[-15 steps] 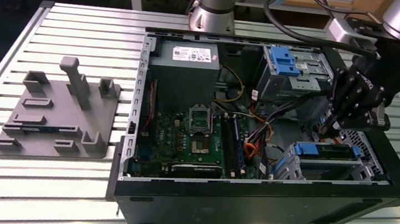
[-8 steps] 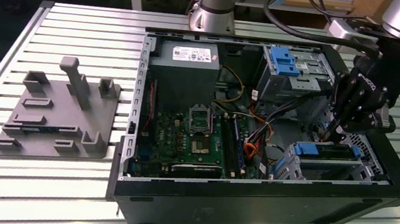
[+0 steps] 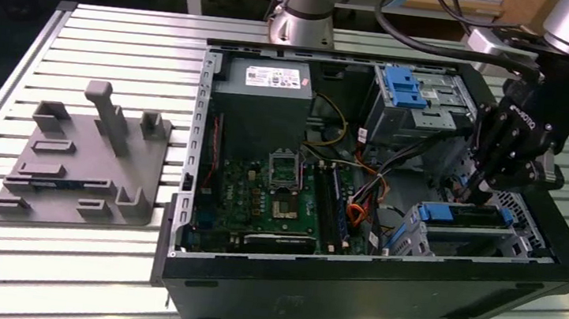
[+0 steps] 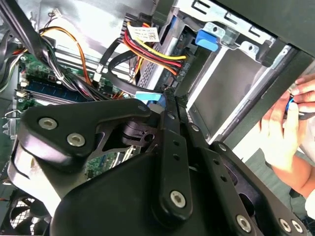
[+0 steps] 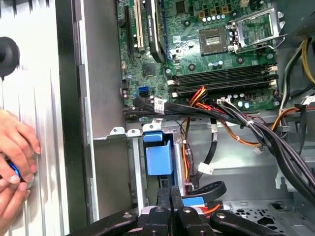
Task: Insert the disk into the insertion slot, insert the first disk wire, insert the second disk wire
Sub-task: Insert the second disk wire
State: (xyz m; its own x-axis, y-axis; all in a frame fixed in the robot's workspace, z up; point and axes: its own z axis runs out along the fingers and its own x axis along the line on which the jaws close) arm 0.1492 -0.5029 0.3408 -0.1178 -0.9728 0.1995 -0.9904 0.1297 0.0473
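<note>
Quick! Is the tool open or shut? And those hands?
Tool: shut, tip by the disk.
Person's hands: holding something small and blue.

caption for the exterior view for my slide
Gripper inside the open computer case, just above the disk sitting in the insertion slot, with a grey fixture on the slatted table

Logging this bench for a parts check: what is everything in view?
Open metal computer case: one, black, on slatted metal table.
Moulded plastic fixture: one, grey, exterior view's left of the case.
Printed circuit motherboard: one, green, inside the case.
Flat hard disk in plastic carrier: one, silver and blue, in perforated metal insertion slot.
Bundled wires: several, red, yellow, black, inside the case.
Person's hands: two, outside the case.
Claw: one, black, shut, at the disk.
</note>
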